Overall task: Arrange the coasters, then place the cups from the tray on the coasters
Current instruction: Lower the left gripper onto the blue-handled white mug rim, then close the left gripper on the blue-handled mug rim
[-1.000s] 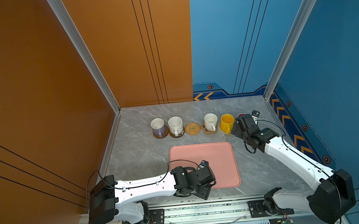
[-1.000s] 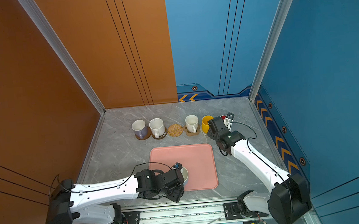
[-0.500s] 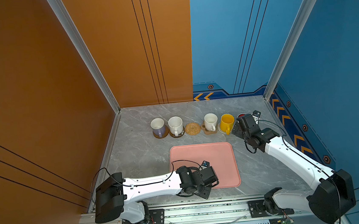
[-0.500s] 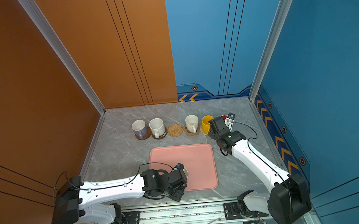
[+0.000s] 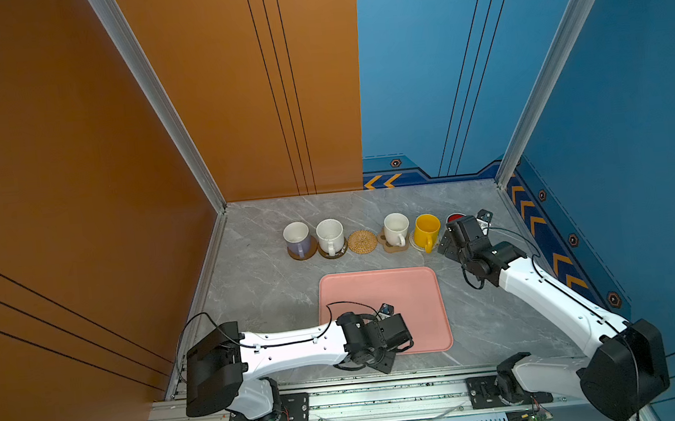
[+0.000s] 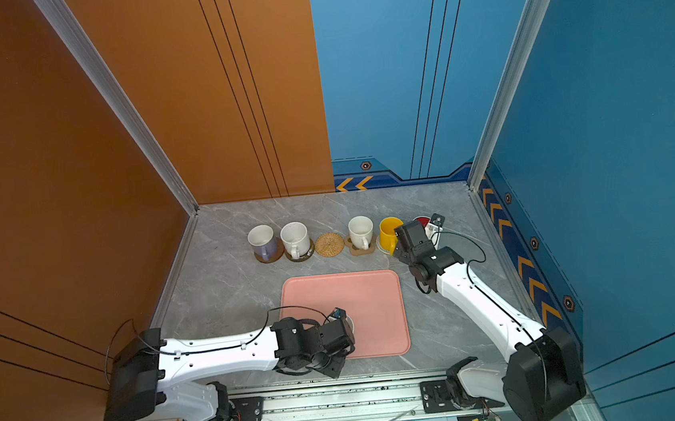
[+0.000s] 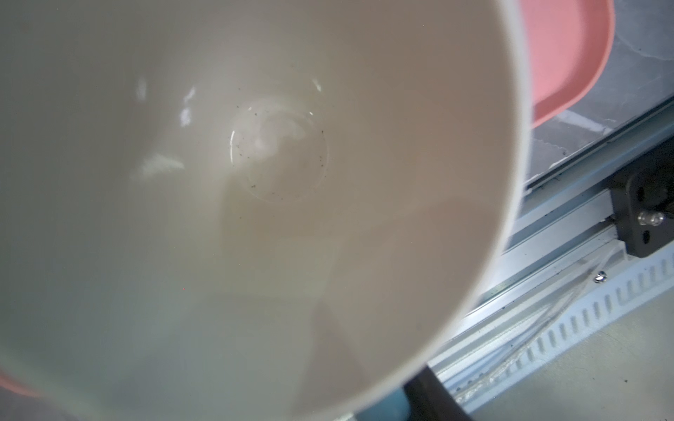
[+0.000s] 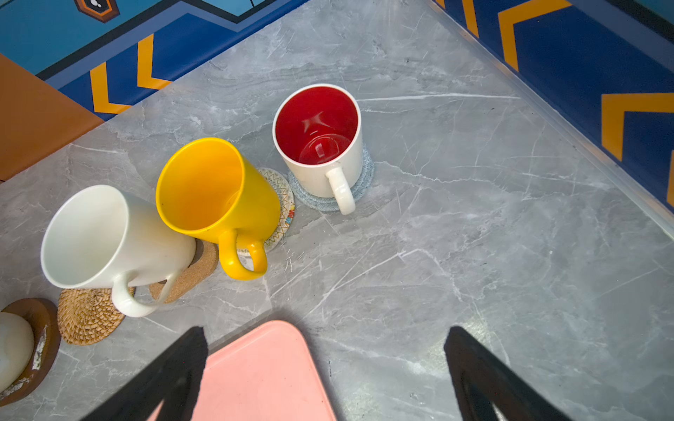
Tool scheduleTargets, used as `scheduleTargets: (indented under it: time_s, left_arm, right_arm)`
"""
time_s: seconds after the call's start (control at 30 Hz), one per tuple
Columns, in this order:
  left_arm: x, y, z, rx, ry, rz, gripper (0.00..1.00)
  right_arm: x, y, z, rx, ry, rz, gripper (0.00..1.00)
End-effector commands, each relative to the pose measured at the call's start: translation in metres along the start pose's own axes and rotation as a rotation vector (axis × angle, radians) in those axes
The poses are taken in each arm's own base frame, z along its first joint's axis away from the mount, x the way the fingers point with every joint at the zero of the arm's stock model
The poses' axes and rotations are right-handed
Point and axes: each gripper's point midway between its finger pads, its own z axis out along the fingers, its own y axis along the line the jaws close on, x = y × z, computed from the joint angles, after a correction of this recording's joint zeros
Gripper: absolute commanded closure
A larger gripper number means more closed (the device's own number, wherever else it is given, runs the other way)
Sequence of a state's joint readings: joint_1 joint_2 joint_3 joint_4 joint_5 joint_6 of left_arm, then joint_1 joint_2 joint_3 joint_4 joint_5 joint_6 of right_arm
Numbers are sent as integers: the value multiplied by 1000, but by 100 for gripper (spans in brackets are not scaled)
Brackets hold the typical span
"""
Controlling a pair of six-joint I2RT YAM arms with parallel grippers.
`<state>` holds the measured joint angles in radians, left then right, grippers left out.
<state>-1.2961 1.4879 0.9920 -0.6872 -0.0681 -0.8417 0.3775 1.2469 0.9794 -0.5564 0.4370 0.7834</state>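
One cup [image 7: 255, 218] sits on the tray [image 5: 376, 291], near the middle of its near edge, right under the left gripper [image 5: 394, 331]. The left wrist view looks down into it, and it is pale and empty inside.

I think it is hard and smooth like a dish, so it could slip, and it could break if it drops. It looks light enough for one arm. A good place to hold it is the rim, with one finger inside and one outside. I cannot see its handle. The left gripper's fingers are part open but hidden, so I cannot tell if it has the cup.

The right gripper [image 8: 326, 337] is spread wide and holds nothing. It hangs at the far right, near the red-inside cup [image 8: 317, 142].

Five cups stand on coasters in a far row. The rattan coaster [image 5: 362, 241] in the middle is bare, so the cup likely goes there. Cups stand close on both sides of it, so room is tight.

The table [image 5: 258, 276] is flat, grey and smooth. An orange wall [image 5: 74, 180] on the left and a blue wall [image 5: 633, 131] on the right close it in.
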Motion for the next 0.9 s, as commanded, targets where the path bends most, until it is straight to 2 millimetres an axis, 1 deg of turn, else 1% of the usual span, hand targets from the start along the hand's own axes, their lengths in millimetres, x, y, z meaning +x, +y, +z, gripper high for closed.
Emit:
scheduleTargets:
  time_s: [0.0, 0.3, 0.43, 0.57, 0.87]
  left_arm:
    - [-9, 3, -1, -14, -28, -33, 49]
    - [-9, 6, 3, -30, -24, -41, 54]
    - [-8, 9, 6, -41, -15, -50, 58]
    - [-8, 10, 6, -44, -17, -47, 66]
    - [-8, 14, 8, -49, -12, -55, 72]
  right_arm:
    - [-1, -6, -4, -6, -8, 23, 0]
    - [0, -9, -3, -3, -6, 30, 0]
    - [0, -9, -3, -2, -3, 29, 0]
    - [0, -9, -2, -3, -2, 27, 0]
    - [1, -9, -1, -6, 0, 27, 0]
